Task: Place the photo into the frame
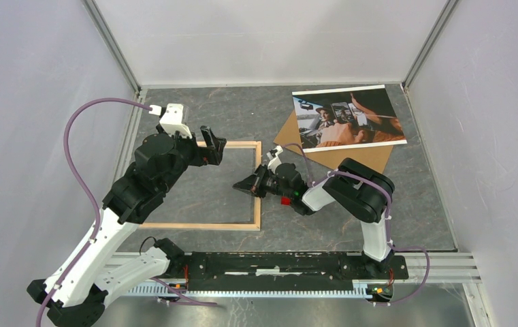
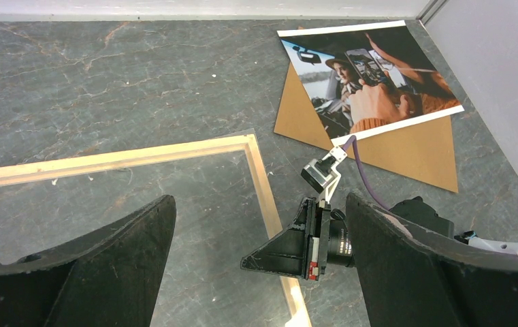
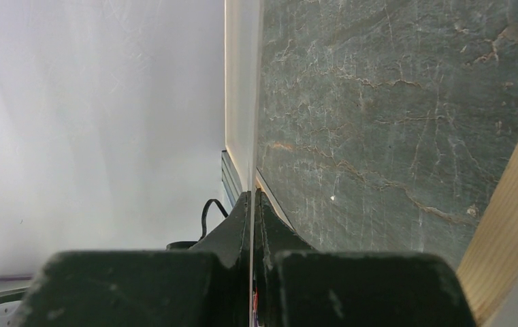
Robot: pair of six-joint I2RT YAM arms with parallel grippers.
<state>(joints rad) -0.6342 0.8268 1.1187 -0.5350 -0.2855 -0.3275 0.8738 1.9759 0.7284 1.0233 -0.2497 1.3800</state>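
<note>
Jaws spread wide on the left gripper (image 1: 214, 150), hovering over the far slat of the frame (image 1: 201, 225). The right gripper (image 1: 237, 185) has its jaws pressed together, low at the right slat (anything thin between them? can't tell). The photo (image 1: 348, 117) lies far right on a brown board (image 1: 354, 158), well apart from the frame. It looks like frame-readying; next, I'd say, a pinch on the print's overhanging edge.

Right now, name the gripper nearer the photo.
Right. The right gripper is at the frame's right slat, left of the photo; the left gripper farther left, above the far slat.
</note>
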